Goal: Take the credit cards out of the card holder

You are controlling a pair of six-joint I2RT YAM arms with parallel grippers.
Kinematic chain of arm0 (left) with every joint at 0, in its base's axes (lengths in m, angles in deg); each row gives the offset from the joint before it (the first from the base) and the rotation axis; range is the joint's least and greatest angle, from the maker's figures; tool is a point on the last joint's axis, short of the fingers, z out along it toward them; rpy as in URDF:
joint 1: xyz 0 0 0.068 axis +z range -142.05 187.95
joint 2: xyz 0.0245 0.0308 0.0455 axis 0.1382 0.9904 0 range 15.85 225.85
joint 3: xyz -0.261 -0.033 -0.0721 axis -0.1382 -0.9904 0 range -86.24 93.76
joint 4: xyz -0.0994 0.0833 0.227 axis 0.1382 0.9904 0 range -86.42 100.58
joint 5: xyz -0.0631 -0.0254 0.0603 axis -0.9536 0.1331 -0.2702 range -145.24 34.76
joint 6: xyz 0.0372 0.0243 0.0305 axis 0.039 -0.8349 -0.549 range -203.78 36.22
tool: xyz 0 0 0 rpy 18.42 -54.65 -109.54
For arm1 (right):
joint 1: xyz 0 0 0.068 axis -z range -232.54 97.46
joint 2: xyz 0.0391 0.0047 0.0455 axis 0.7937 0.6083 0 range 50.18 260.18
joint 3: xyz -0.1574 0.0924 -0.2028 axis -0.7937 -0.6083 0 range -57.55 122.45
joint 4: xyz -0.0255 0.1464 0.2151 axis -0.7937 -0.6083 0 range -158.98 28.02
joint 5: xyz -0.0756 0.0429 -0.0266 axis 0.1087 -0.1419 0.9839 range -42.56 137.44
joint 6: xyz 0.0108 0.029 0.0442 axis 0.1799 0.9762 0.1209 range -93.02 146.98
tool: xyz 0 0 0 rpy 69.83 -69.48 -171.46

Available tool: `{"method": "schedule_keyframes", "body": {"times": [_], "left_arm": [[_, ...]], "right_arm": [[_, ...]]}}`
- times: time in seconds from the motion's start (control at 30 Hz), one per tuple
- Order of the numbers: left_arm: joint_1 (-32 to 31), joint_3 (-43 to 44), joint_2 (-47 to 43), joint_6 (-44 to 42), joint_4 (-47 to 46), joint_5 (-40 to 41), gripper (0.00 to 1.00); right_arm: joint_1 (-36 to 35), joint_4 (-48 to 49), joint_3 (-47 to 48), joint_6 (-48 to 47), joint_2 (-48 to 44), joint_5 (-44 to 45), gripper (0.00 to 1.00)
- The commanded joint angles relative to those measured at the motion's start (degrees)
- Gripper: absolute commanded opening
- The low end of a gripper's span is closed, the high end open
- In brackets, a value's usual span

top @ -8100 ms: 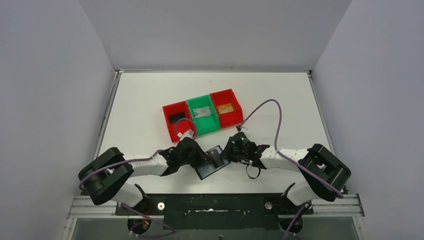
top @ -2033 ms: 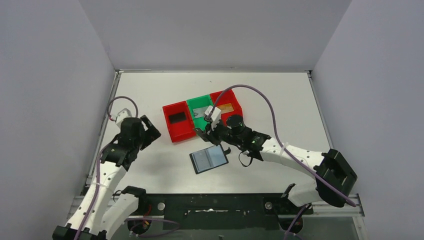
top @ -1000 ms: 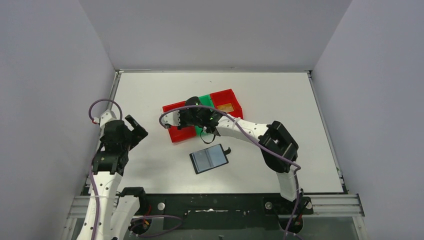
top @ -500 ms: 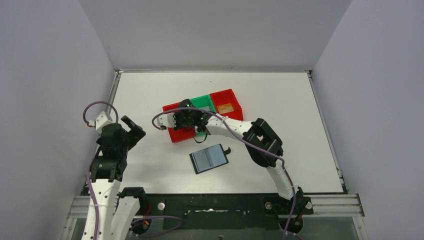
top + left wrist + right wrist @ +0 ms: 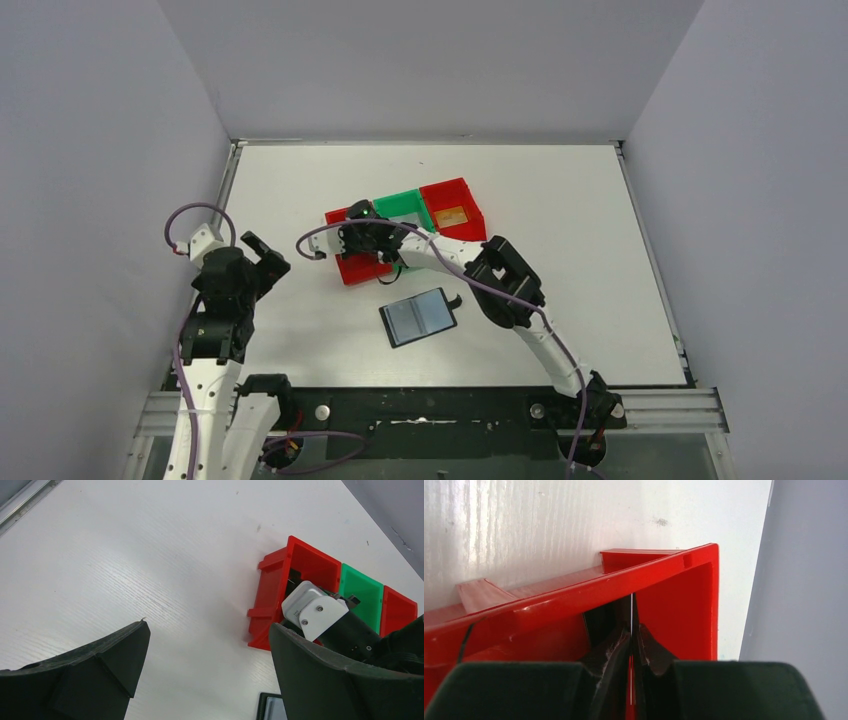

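White table [image 5: 560,200], 3 joined bins [image 5: 398,199] (2 red, 1 green)

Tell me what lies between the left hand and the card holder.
Top view: only bare table between left hand and card holder; the red bin sits just beyond.

1. The jaws of the right gripper [image 5: 358,238] are set inside a red rectangular plastic bin [image 5: 347,270].
2. A flat black folding card holder [image 5: 418,317] is laid open near them.
3. The left gripper [image 5: 262,252] is held spread, well apart.
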State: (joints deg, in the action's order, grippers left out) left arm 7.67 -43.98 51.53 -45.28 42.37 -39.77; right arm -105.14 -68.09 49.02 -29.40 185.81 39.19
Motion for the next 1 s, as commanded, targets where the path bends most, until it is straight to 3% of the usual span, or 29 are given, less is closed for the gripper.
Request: {"method": "schedule_keyframes", "body": {"times": [0.0,0.2,0.37,0.6,0.97], "left_arm": [[0.4,1.1,-0.8,0.2,-2.0,1.3,0.91],[0.4,1.0,-0.8,0.2,-2.2,1.2,0.91],[0.4,0.9,-1.0,0.2,-2.4,1.1,0.91],[0.4,0.7,-1.0,0.1,-2.6,0.6,0.91],[0.4,0.6,-0.6,-0.1,-2.9,0.0,0.91]], "right_arm": [[0.3,3.9,3.2,-1.0,0.9,2.1,0.09],[0.6,5.4,3.7,-0.2,2.5,3.0,0.18],[0.7,5.9,2.9,1.8,1.6,1.7,0.42],[1.1,7.6,0.6,6.1,-2.3,-1.5,0.60],[2.1,10.1,-2.3,13.2,-8.0,-7.0,0.70]]}}
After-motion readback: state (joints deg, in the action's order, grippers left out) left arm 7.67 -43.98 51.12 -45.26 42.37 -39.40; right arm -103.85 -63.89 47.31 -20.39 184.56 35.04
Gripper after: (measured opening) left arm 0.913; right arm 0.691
